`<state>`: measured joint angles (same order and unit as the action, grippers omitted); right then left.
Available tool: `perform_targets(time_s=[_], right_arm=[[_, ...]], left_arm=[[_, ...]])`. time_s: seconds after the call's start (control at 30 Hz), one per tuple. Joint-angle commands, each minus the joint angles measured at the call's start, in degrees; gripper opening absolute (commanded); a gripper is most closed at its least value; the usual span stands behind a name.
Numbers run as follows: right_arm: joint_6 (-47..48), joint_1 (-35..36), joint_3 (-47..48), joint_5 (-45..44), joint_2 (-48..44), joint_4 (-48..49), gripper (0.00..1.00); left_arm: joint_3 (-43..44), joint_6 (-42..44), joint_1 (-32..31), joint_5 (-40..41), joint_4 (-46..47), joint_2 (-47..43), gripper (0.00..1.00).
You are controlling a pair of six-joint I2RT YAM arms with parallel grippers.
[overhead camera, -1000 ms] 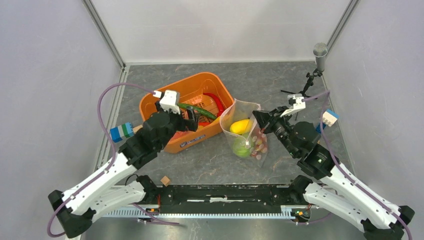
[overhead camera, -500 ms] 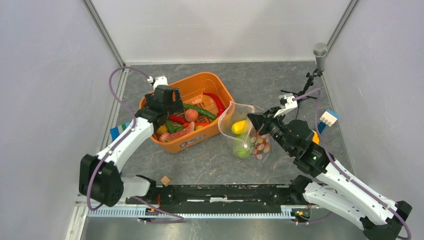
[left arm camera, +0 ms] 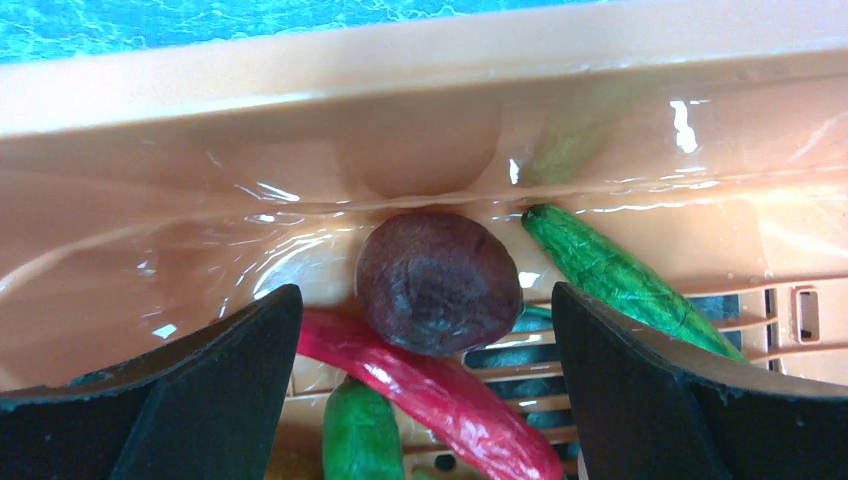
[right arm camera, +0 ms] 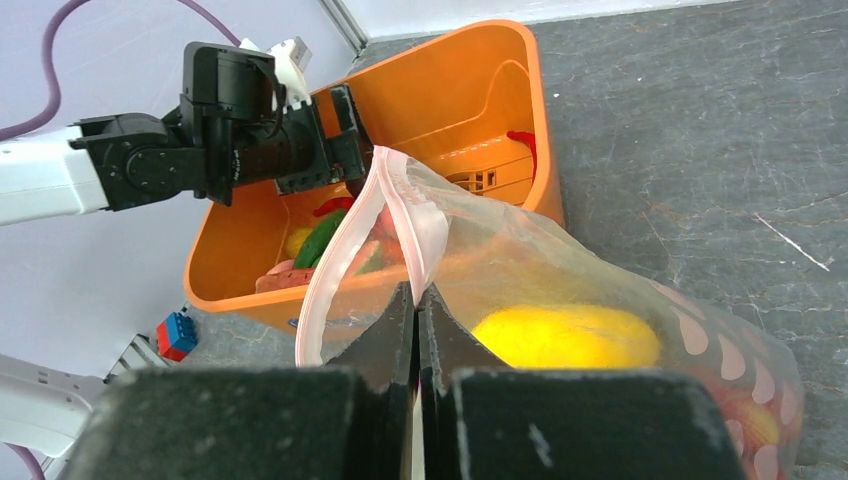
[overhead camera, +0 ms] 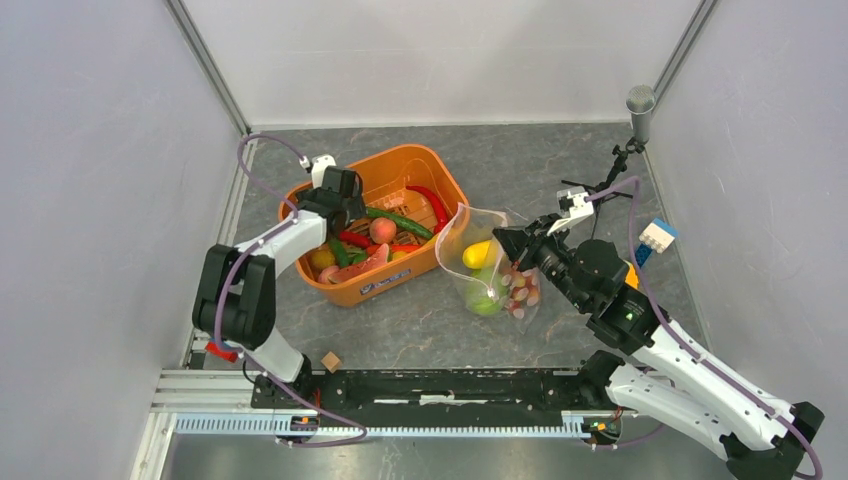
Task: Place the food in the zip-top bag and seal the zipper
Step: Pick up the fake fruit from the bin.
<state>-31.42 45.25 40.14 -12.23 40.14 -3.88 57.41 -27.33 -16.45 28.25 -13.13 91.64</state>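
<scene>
The zip-top bag (overhead camera: 495,280), clear with pink dots, stands open right of the orange tub (overhead camera: 430,160). It holds a yellow piece (right arm camera: 565,337) and a green melon (overhead camera: 483,296). My right gripper (right arm camera: 415,295) is shut on the bag's rim at the pink zipper (right arm camera: 398,215), holding the mouth up. My left gripper (left arm camera: 425,300) hangs open inside the tub's left end. Between its fingers lie a dark brown round piece (left arm camera: 438,282), a red chilli (left arm camera: 445,392) and a green pod (left arm camera: 612,277). More food (overhead camera: 365,245) fills the tub.
A white and blue block (overhead camera: 655,237) lies at the right, a small wooden cube (overhead camera: 330,361) by the front rail, and a blue and red block (right arm camera: 178,335) left of the tub. A microphone stand (overhead camera: 638,110) rises at the back right.
My left arm has swung back and left, and its open gripper has come down into the tub's left end. The right gripper and bag shifted slightly left a second ago, then held still.
</scene>
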Motion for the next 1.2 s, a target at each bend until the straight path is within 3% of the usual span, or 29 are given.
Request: perform_targets(time_s=[0.0, 0.13, 0.23, 0.4, 0.57, 0.67, 1.17], right_arm=[[-0.1, 0.0, 0.0, -0.2, -0.9, 3.4, 0.02], [-0.1, 0.0, 0.4, 0.5, -0.5, 3.5, 0.02], [-0.3, 0.0, 0.5, 0.6, -0.4, 3.5, 0.02], [-0.7, 0.1, 0.1, 0.4, -0.5, 3.4, 0.03], [-1.3, 0.1, 0.0, 0.4, -0.6, 3.1, 0.03], [-1.5, 0.0, -0.1, 0.4, -0.9, 3.1, 0.03], [-3.1, 0.1, -1.2, 1.4, 0.2, 5.4, 0.03]], left_arm=[[1.2, -4.3, 0.3, 3.0, 6.6, 2.8, 1.0], [-2.6, -5.2, 0.4, 3.0, 14.4, 3.4, 1.0], [-1.9, -5.4, 0.5, 3.0, 14.1, 4.5, 0.99], [-2.3, -6.9, 0.5, 1.9, 13.4, 6.5, 0.86], [-5.6, -7.7, 0.5, 0.9, 14.4, 4.1, 0.63], [-7.6, -7.9, 0.5, 0.9, 15.0, 0.9, 0.56], [-15.1, -6.7, 0.5, -6.3, 16.7, -16.1, 0.5]])
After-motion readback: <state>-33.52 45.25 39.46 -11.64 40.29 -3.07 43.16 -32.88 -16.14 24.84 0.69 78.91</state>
